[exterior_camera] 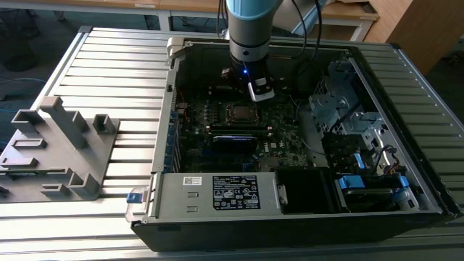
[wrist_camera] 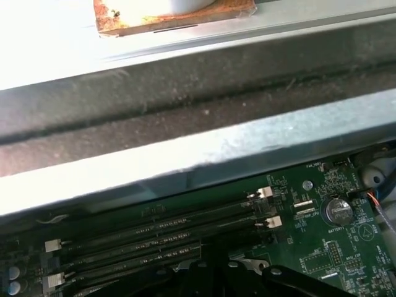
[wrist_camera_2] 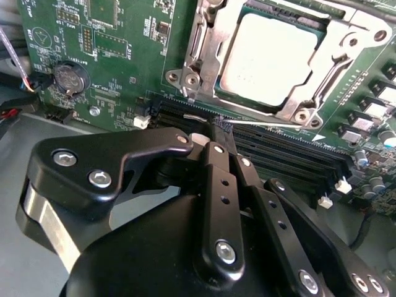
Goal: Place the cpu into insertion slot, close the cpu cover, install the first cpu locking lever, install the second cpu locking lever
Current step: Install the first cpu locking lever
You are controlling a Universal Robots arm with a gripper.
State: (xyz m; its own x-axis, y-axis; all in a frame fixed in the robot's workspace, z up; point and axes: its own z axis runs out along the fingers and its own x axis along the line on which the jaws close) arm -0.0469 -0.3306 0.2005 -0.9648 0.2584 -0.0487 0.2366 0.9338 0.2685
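In the second wrist view the cpu (wrist_camera_2: 275, 55) lies flat in the insertion slot, its dull grey top showing through the window of the cpu cover (wrist_camera_2: 207, 59), which is down over it. A thin wire locking lever (wrist_camera_2: 272, 122) runs along the socket's side nearest my gripper (wrist_camera_2: 219, 129). The black fingers are shut, their tips right at that wire near its hooked end. Whether the wire is pinched between them I cannot tell. In the exterior view the gripper (exterior_camera: 249, 87) hangs inside the open computer case just behind the insertion slot (exterior_camera: 239, 111).
Long black memory slots (wrist_camera_2: 291, 151) lie between the gripper and the socket. A coin battery (wrist_camera_2: 68, 77) sits on the green board. The case's metal wall (wrist_camera: 185, 148) rises close by. A power supply (exterior_camera: 217, 193), drive cage (exterior_camera: 340, 109) and grey fixture (exterior_camera: 58, 147) surround the work.
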